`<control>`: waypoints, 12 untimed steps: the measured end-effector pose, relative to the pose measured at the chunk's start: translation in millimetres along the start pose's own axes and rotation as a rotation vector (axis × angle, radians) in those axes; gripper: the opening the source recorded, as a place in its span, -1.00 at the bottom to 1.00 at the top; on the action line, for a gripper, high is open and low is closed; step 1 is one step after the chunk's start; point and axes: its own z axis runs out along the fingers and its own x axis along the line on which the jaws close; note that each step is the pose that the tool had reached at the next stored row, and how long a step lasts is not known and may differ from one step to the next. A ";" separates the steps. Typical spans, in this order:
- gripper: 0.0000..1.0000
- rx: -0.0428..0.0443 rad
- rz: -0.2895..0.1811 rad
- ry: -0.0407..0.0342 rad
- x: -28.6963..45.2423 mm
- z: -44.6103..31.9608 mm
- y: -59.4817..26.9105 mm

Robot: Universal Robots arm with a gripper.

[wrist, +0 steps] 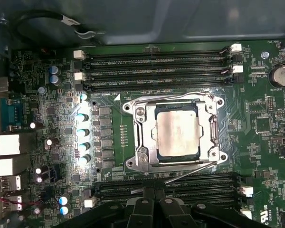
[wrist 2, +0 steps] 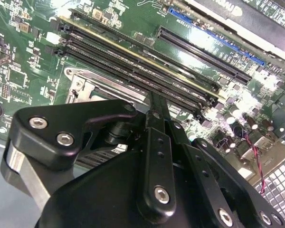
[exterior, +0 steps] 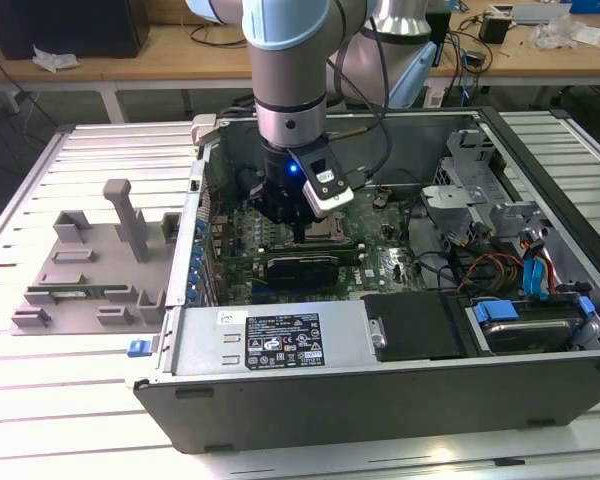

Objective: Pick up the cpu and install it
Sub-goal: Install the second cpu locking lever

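The cpu (wrist: pixel 177 129), a small square chip with a shiny silver-grey top, lies flat inside the metal socket frame (wrist: pixel 133 107) on the green motherboard (wrist: pixel 256 142). The frame's thin lever (wrist: pixel 192 174) runs along the side nearest my fingers. My gripper (wrist: pixel 150 191) is beside the socket, over the memory slots (wrist: pixel 204 183), with its black fingers pressed together and nothing between them. In the second wrist view the shut gripper (wrist 2: pixel 156 100) points down at the board next to a socket corner (wrist 2: pixel 80 80). In the exterior view the gripper (exterior: pixel 300 232) is low inside the open computer case (exterior: pixel 540 130).
The case walls surround the arm. A power supply (exterior: pixel 280 340) fills the front, and a drive cage (exterior: pixel 470 160) with coloured cables (exterior: pixel 525 265) stands at the exterior view's right. A grey parts fixture (exterior: pixel 90 270) lies on the slatted table at the exterior view's left.
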 end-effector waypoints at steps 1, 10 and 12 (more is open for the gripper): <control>-0.79 0.0000 0.000 0.0000 0.0 0.2 -0.1; -0.79 0.0000 0.000 0.0000 0.2 2.7 -0.8; -0.79 -0.0002 0.000 0.0001 0.3 4.1 -0.9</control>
